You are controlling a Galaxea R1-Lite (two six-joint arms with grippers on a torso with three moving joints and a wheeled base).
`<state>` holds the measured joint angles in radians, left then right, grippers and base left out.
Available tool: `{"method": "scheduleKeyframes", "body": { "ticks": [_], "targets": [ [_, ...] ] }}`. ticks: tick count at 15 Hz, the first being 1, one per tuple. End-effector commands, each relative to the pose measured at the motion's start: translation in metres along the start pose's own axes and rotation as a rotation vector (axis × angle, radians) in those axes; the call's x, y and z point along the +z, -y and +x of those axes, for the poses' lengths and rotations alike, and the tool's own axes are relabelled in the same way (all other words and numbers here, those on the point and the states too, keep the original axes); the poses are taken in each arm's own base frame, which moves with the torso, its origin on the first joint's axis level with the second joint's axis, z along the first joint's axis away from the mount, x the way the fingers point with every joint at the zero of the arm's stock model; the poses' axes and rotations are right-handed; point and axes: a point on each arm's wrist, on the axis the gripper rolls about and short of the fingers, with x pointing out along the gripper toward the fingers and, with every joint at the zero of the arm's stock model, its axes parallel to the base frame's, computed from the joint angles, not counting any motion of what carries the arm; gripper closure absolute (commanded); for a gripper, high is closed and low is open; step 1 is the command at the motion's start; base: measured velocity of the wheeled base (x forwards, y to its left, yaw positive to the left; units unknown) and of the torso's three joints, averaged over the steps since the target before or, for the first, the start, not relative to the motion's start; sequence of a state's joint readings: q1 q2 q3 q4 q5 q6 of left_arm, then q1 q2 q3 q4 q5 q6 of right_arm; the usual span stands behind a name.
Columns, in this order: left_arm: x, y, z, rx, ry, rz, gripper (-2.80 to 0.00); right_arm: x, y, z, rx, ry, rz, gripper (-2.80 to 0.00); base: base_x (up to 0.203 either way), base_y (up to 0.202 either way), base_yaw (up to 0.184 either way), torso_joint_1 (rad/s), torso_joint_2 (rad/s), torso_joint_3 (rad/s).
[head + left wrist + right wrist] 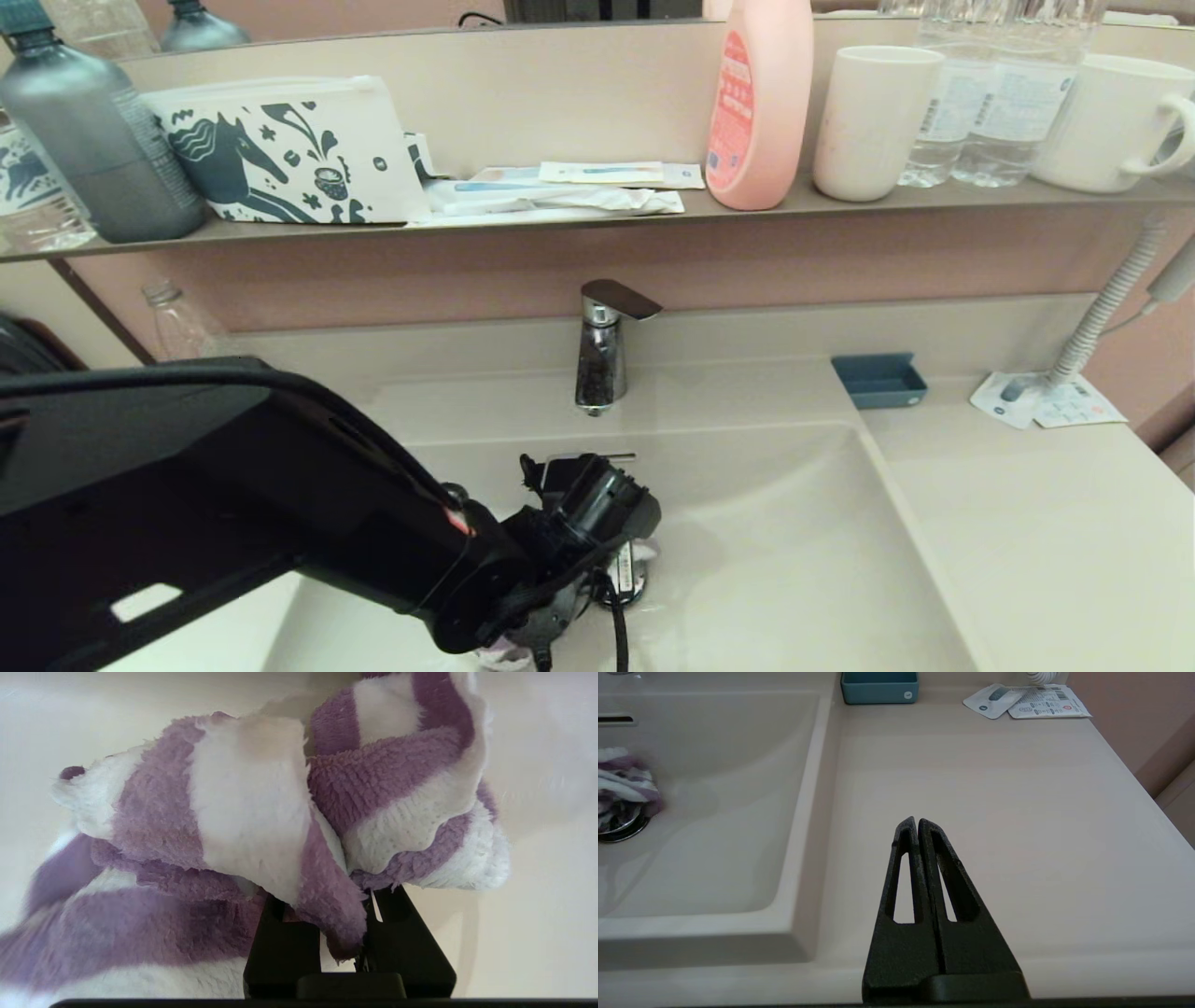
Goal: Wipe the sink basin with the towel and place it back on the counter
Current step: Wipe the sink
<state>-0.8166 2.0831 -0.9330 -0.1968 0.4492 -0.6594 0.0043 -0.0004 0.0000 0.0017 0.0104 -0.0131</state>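
Observation:
The purple and white striped towel [252, 812] is bunched up low in the beige sink basin [794, 560]. My left gripper [340, 898] is shut on a fold of it, with the cloth hiding the fingertips. In the head view the left arm reaches down into the basin, and its gripper [560, 611] is over the chrome drain plug [633, 588]. The right wrist view shows the towel [621, 779] lying on the drain plug [621, 830]. My right gripper [917, 822] is shut with nothing in it, low over the counter [994, 788] to the right of the basin [714, 835].
A chrome faucet [602, 355] stands behind the basin. A small blue tray [879, 381] and paper packets [1046, 401] lie at the counter's back right. The shelf [597, 219] above carries a horse-print pouch [289, 154], a pink bottle [758, 103], cups and bottles.

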Motion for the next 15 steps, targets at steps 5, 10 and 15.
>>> {"method": "scheduleKeyframes", "body": {
  "ticks": [5, 10, 15],
  "targets": [
    [0.002, 0.039, 0.051, -0.014, 0.075, -0.041, 0.0, 0.0, 0.0, 0.0, 0.001, 0.0, -0.001, 0.0, 0.0, 0.0, 0.0, 0.0, 0.0, 0.0],
    [-0.011, 0.075, 0.047, -0.026, 0.121, -0.011, 0.0, 0.0, 0.0, 0.0, 0.001, 0.0, -0.001, 0.0, 0.0, 0.0, 0.0, 0.0, 0.0, 0.0],
    [0.007, 0.111, 0.025, -0.054, 0.106, -0.001, 0.0, 0.0, 0.0, 0.0, 0.001, 0.0, -0.001, 0.0, 0.0, 0.0, 0.0, 0.0, 0.0, 0.0]
  ]
}}
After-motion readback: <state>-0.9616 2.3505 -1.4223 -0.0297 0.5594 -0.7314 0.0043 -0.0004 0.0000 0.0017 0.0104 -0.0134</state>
